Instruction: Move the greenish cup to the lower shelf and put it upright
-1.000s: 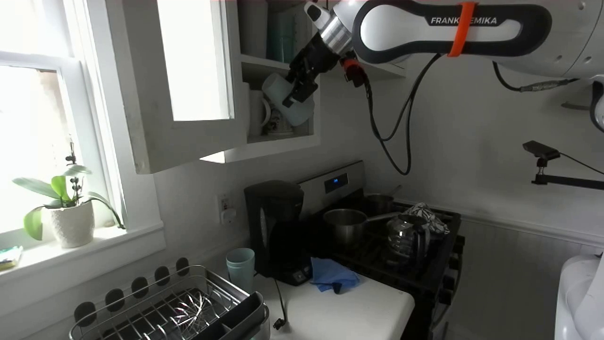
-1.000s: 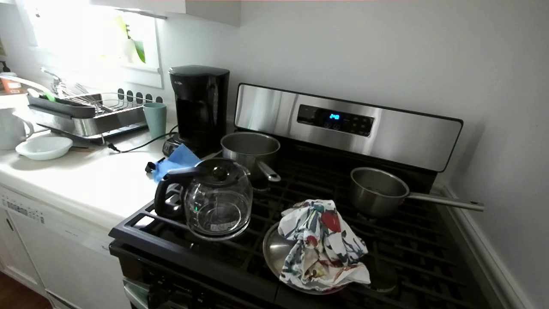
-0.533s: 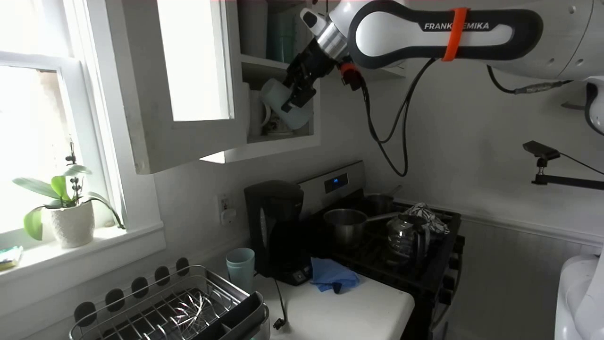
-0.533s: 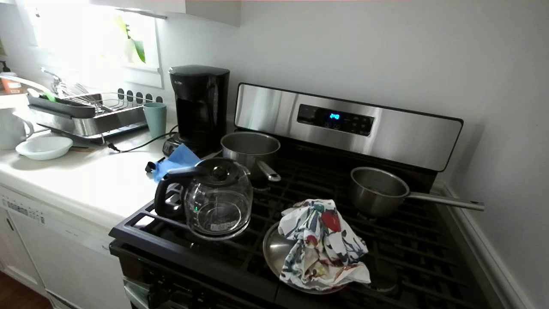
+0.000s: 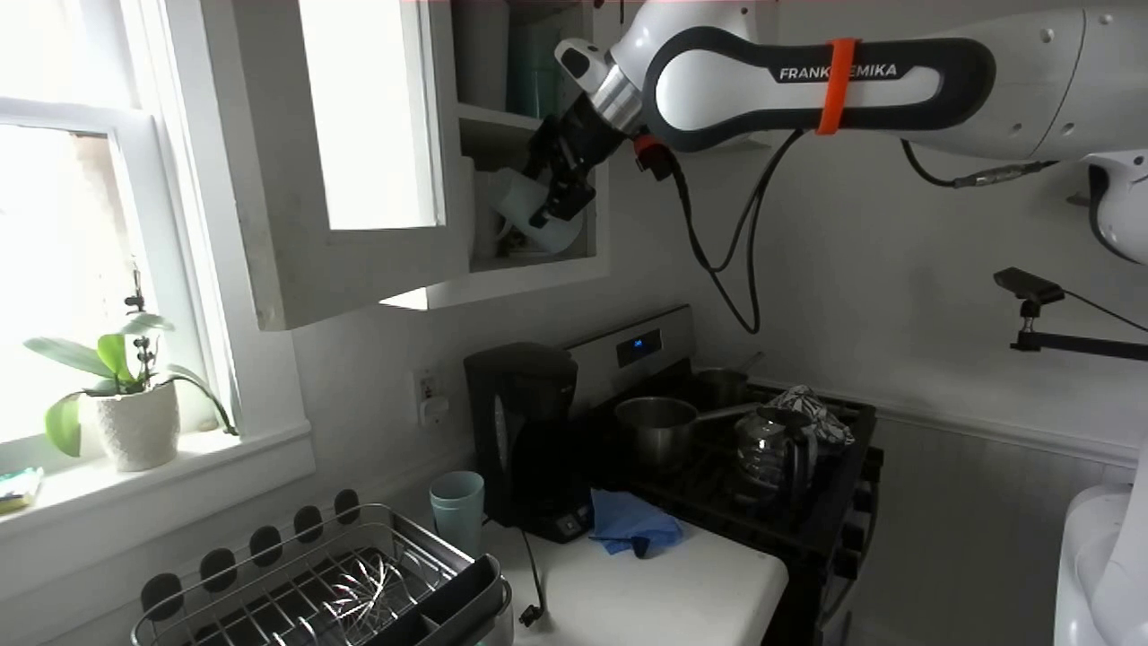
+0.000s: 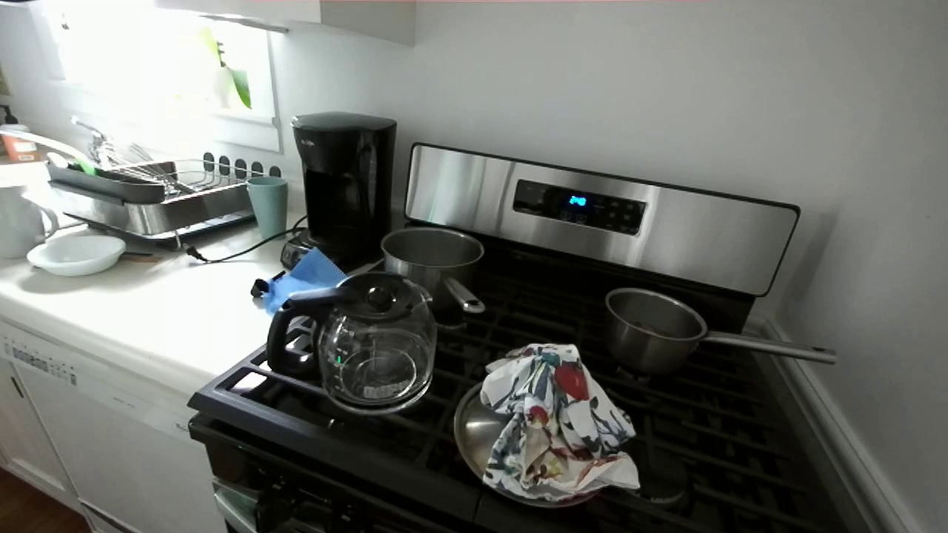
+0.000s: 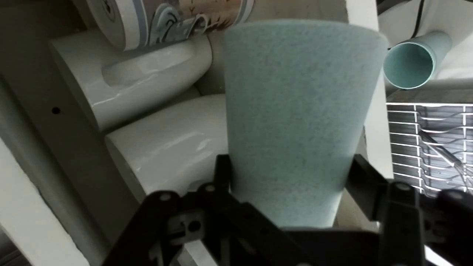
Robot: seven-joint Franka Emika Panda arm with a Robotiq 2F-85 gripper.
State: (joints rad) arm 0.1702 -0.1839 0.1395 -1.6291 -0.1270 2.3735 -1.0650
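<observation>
In the wrist view, your tool (image 7: 290,168) grasps one greenish cup (image 7: 299,118) from both sides, its narrow end towards the tool. Left of the one dish rack (image 7: 419,149), past that cup, you see two white vessels (image 7: 159,70), one with its handle showing, and one patterned mug (image 7: 173,22); at least one teal cup (image 7: 414,62) is just beside the rack, and one whisk (image 7: 449,155) is in it.

In an exterior view, you hold the greenish cup tilted, well above the dish rack, over the lower shelf (image 5: 498,264) of one cupboard (image 5: 538,279); you cannot tell whether it touches that shelf.

In an exterior view, the surface (image 6: 163,296) gives you one white bowl (image 6: 76,255) just in front of the dish rack and, to the rack's right, one coffee maker (image 6: 344,185) and one blue cloth (image 6: 305,281). Farther right, one stove (image 6: 711,244) carries two saucepans (image 6: 652,333), one glass carafe (image 6: 381,348), and one floral cloth (image 6: 555,429) on one pan (image 6: 474,433)
</observation>
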